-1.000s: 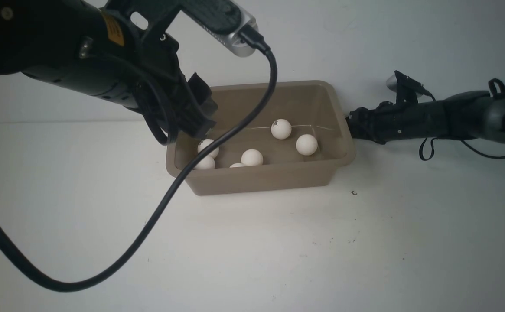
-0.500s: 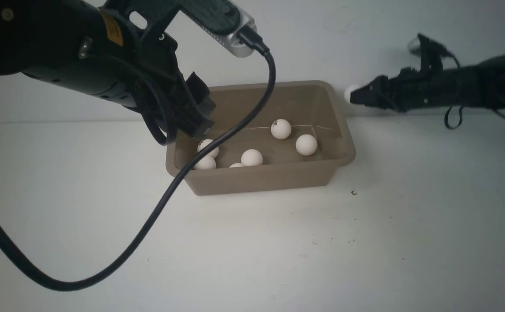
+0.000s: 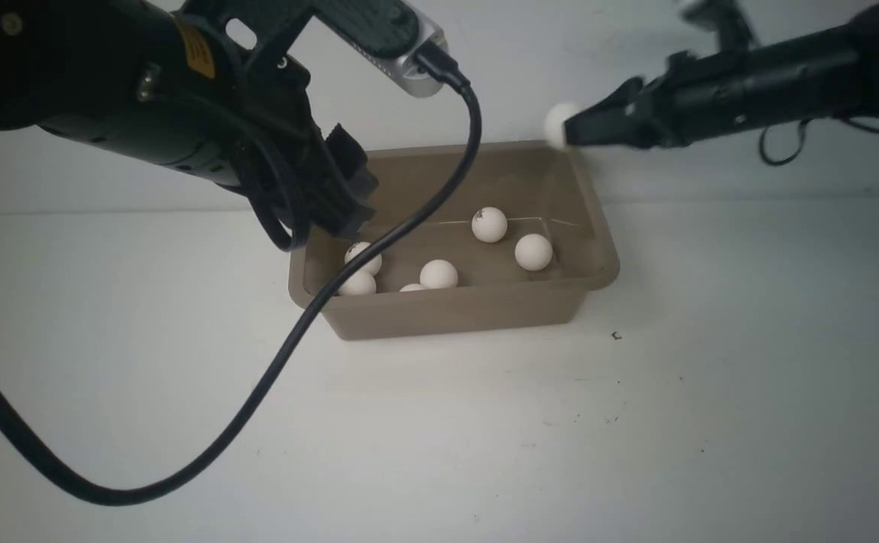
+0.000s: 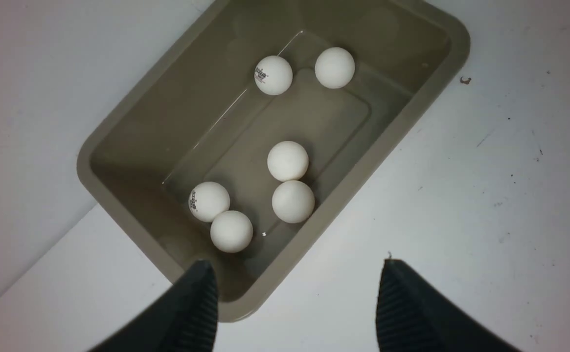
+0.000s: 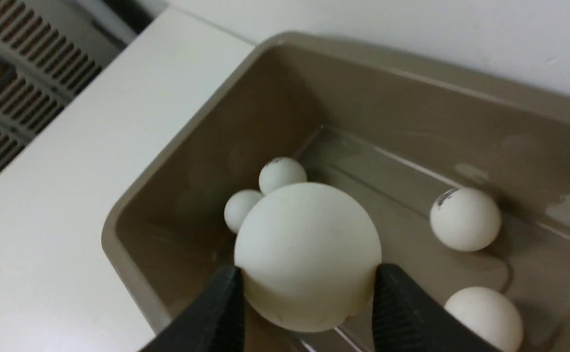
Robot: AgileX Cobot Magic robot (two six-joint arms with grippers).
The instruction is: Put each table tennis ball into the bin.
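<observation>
Step in hand: the right hand (image 3: 571,128) carries a ball (image 3: 557,124) toward the bin (image 3: 597,226); judged, this is the drop-off for that ball.
Right hand state: clenched on the carried ball, one finger on each side of it, as the right wrist view shows (image 5: 307,255).
Carried ball position: above the bin's far right corner, over the rim rather than the middle.
How to do it well: bring the ball further over the bin's floor before letting go, and lower it toward the open floor near the bin's right end; a drop from high up may bounce it off the balls below or over the rim.
Left hand (image 4: 297,298) state: released, fingers spread with nothing between them, hovering over the bin's left end.
Risk: the left arm's black cable (image 3: 409,226) crosses over the bin's left part, so the right end of the bin is the freer place to drop.
Bin contents: six balls rest on the floor (image 4: 287,161), two touching at the bin's left end, two touching near its front wall, two apart toward its right end.
Tabletop (image 3: 439,437): no ball shows on it beside the bin.
</observation>
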